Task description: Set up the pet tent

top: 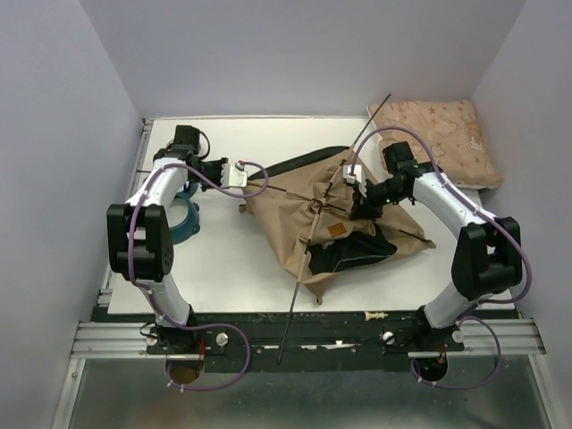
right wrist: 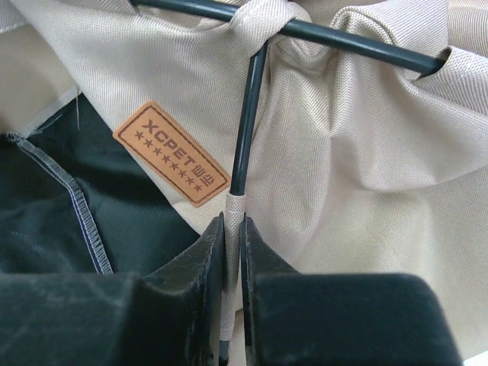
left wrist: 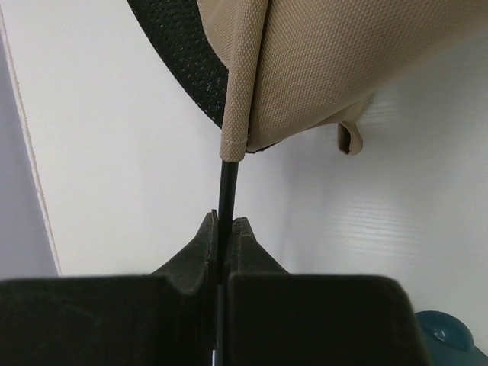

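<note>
The tent (top: 331, 223) lies slumped mid-tabletop (top: 223, 268), nearer the right edge. The left end effector (left wrist: 226, 229) is clenched on a bare pole (left wrist: 227, 191) just past a sleeve end. The right end effector (right wrist: 232, 229) pinches a sleeved pole (right wrist: 235, 210) below the crossing, beside the label (right wrist: 171, 154).

The bare pole is thin and smooth, so a pull along its length could slide it through the left grip, and bending it could spring it free. On the right, cloth sits between pads and pole, so a tug may bunch the sleeve instead of moving the pole. Opposed pulls may drag the whole tent rather than raise it. One pole overhangs the near edge and could snag there.

Fabric hides some of the pole ends and wherever they seat. How firmly the right pads bite is hard to judge.
</note>
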Tool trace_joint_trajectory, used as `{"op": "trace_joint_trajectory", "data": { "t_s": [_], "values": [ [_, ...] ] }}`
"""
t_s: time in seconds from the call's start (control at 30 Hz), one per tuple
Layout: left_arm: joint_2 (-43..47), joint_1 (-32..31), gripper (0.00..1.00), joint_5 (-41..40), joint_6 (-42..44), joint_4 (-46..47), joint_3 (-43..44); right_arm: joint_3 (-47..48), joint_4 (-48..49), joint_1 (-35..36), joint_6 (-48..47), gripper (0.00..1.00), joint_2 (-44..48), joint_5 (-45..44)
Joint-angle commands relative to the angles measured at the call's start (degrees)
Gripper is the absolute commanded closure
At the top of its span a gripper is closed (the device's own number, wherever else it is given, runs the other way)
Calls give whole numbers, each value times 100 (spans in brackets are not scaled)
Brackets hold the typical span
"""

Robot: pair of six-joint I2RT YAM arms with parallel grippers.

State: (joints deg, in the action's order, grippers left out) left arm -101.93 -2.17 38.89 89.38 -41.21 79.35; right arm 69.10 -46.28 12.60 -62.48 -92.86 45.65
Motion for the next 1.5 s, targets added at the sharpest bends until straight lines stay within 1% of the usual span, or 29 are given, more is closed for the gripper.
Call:
{"op": "trace_joint_trajectory", "data": {
  "t_s": [0.0, 0.13, 0.23, 0.33, 0.5, 0.57, 0.67, 0.73, 0.77, 0.8, 0.83, 0.87, 0.9, 0.93, 0.97, 1.0, 1.03, 1.1, 1.13, 1.23, 1.33, 1.4, 1.47],
  "values": [
    [393, -186, 100, 759, -290, 78, -139, 331, 611, 260, 719, 84, -232, 198],
    [665, -423, 100, 979, -430, 104, -279, 604, 664, 436, 921, 85, -294, 357],
    [859, -643, 100, 1085, -588, 227, -376, 771, 743, 559, 1097, 84, -224, 559],
    [990, -863, 100, 1138, -729, 298, -438, 903, 805, 717, 1307, 79, -101, 752],
    [1219, -1197, 100, 1173, -1211, 780, -657, 1079, 980, 928, 1659, 79, 92, 867],
    [1307, -1346, 100, 1199, -1362, 825, -728, 1149, 981, 1007, 1669, 80, 110, 858],
    [1552, -1496, 100, 1261, -1747, 1088, -956, 1220, 981, 1060, 1713, 84, 110, 858],
    [1746, -1549, 100, 1287, -1819, 1098, -1088, 1246, 946, 1078, 1713, 88, 145, 867],
    [1860, -1549, 100, 1287, -1924, 1124, -1158, 1272, 902, 1078, 1695, 91, 180, 858],
    [1974, -1549, 100, 1313, -2038, 1133, -1220, 1307, 858, 1087, 1686, 99, 215, 841],
    [2071, -1549, 100, 1279, -2091, 1055, -1255, 1369, 797, 1087, 1686, 99, 259, 797],
    [2202, -1540, 92, 1157, -2187, 854, -1238, 1456, 605, 1087, 1521, 99, 303, 770],
    [2265, -1462, 76, 1016, -2223, 538, -1168, 1544, 298, 1087, 1302, 99, 347, 674],
    [2283, -1305, 57, 1024, -2171, 161, -1028, 1623, 113, 1078, 1126, 99, 417, 578],
    [2274, -1033, 44, 1198, -2093, -339, -870, 1685, -98, 1078, 845, 99, 487, 498],
    [2265, -752, 39, 1321, -2066, -700, -651, 1703, -187, 1069, 660, 99, 575, 385],
    [2265, -436, 36, 1366, -1961, -1113, -553, 1703, -240, 1069, 545, 99, 672, 270],
    [2274, 22, 35, 1201, -1235, -2036, -369, 1764, -442, 1069, 124, 99, 786, 85],
    [2335, 163, 34, 1034, -1048, -2327, -376, 1800, -504, 1069, -9, 99, 839, -20],
    [2450, 936, 35, 717, -493, -2769, -438, 1966, -742, 1069, -501, 99, 883, -257],
    [2397, 1350, 44, 436, -1, -3321, -281, 2098, -707, 1069, -826, 99, 901, -573],
    [2309, 1578, 48, 321, 219, -3726, -201, 2221, -611, 1069, -1020, 99, 840, -811],
    [2300, 1772, 62, 338, 447, -4104, -218, 2362, -488, 1069, -1178, 99, 735, -987]
  ]
}}
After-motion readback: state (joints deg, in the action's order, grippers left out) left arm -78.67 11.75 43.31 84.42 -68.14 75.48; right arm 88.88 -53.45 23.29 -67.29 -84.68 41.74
